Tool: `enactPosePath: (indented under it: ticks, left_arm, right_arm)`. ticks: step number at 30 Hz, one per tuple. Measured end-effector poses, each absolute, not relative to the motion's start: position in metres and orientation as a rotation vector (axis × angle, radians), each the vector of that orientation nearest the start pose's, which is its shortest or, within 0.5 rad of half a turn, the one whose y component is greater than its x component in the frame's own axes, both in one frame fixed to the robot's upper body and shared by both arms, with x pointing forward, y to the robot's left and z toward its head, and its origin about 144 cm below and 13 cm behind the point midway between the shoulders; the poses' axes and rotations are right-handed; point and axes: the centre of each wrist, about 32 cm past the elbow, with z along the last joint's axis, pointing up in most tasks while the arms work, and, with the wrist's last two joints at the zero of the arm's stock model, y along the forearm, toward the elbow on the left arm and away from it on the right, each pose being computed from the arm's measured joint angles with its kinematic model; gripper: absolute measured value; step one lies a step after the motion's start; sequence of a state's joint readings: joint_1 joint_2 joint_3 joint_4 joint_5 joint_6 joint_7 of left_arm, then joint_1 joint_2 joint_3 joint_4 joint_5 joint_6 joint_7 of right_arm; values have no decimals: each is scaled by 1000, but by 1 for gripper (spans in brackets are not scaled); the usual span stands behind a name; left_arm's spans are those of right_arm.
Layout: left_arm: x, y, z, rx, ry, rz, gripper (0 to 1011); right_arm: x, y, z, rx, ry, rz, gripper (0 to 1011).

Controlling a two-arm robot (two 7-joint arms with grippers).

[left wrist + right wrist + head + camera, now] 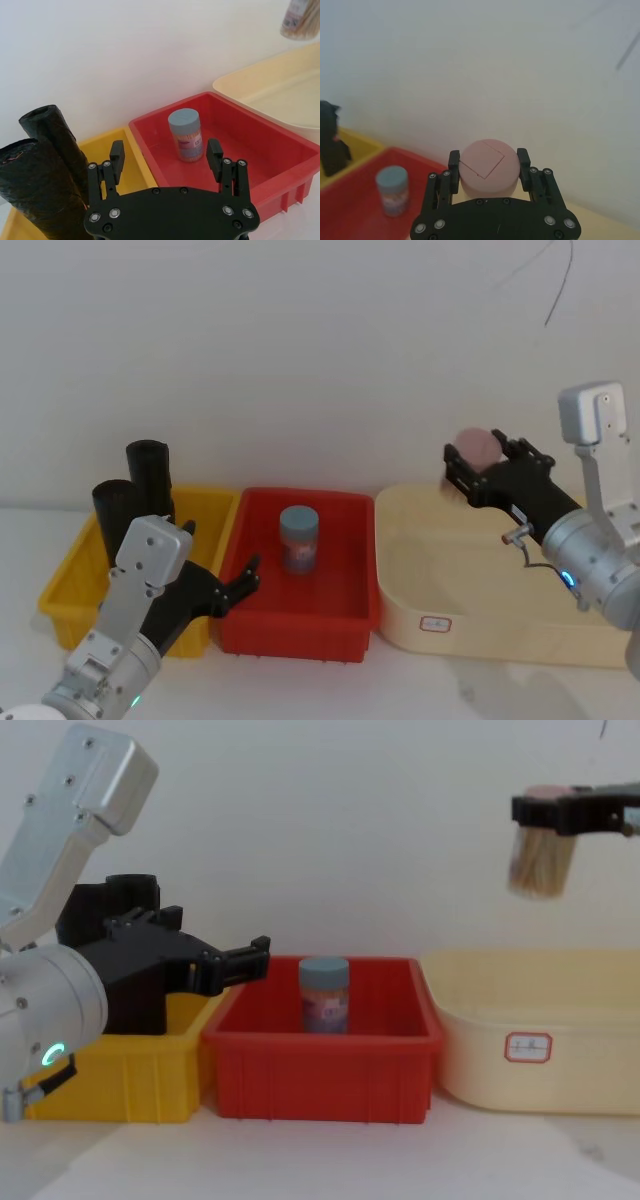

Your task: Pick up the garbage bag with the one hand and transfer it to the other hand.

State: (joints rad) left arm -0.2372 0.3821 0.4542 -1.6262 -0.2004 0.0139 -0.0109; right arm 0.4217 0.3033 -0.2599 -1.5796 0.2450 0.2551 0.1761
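Observation:
The garbage bag [150,472], a tall matte-black roll, stands upright at the back of the yellow bin [212,508]. A second black roll [113,506] stands just beside it. Both rolls rise at the edge of the left wrist view, the garbage bag [50,137] being the farther one. My left gripper [218,552], on the teal-lit arm, hovers open and empty over the wall between the yellow and red bins, to the right of the rolls. My right gripper [482,455], on the blue-lit arm, is raised above the cream tub and shut on a pink-lidded jar [486,167].
A blue-lidded jar [299,538] stands upright in the red bin [300,628], straight ahead of the left gripper [165,147]. The cream tub [470,632] lies to the right of the red bin. A white wall runs close behind all three containers.

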Motion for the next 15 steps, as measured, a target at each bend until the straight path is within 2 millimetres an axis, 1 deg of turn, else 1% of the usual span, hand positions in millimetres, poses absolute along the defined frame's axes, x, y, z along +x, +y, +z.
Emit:
enactPosePath:
  ticks: [3,7,13,15]
  left_arm:
    - [492,198,1204,61,-268,1124,1001]
    - [492,198,1204,61,-268,1124,1001]
    - [492,198,1204,61,-268,1124,1001]
    - [492,198,1204,61,-268,1124,1001]
  right_arm:
    - [549,-240,1283,-61,-163,-1193,653]
    - [554,-247,1271,-100,-128,-1225,653]
    - [562,-253,1257,-137,-84,-1250,653]
    - [563,-253,1255,-141,-77,-1253,653]
